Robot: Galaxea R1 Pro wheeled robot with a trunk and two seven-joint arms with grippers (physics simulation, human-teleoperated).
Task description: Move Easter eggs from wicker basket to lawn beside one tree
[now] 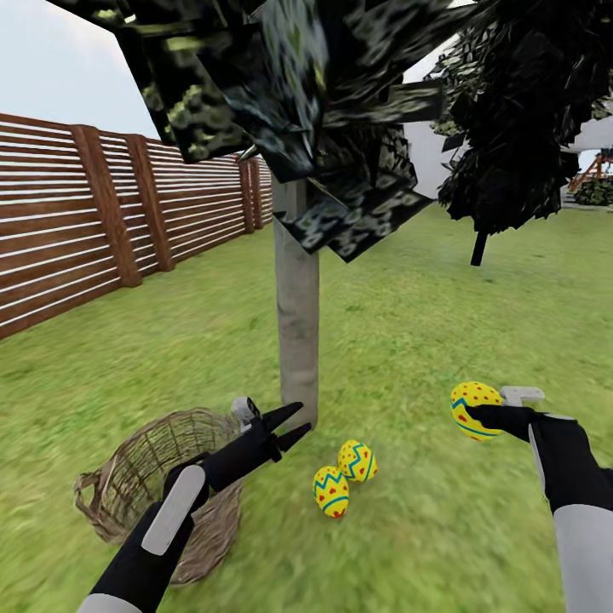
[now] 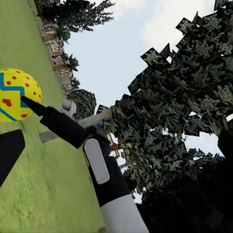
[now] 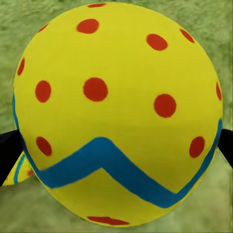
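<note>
Eggs are the whole job, and I count three: one (image 1: 475, 409) pinched in the right gripper (image 1: 477, 415) above the grass, and two lying on the lawn (image 1: 426, 323). The held egg's rounded, dotted shell looks smooth and rigid, so I judge it light but slippery; the black fingers (image 3: 7, 145) bear on its widest girth from both sides, which seems the safest place to grip, since a hold nearer either end would likely squirt it out. The left gripper (image 1: 288, 428) hangs spread and empty beside the rim of the single wicker basket (image 1: 128, 485), whose open weave probably flexes a little under a knock; no egg shows in the part of its inside that is visible. Just past the basket, the near grounded egg (image 1: 331, 491) and its neighbour (image 1: 358, 461) lie touching, close to the foot of the nearest tree (image 1: 296, 340). Farther off stands a second tree (image 1: 479, 247), with the wooden fence (image 1: 102, 221) running along the left.
</note>
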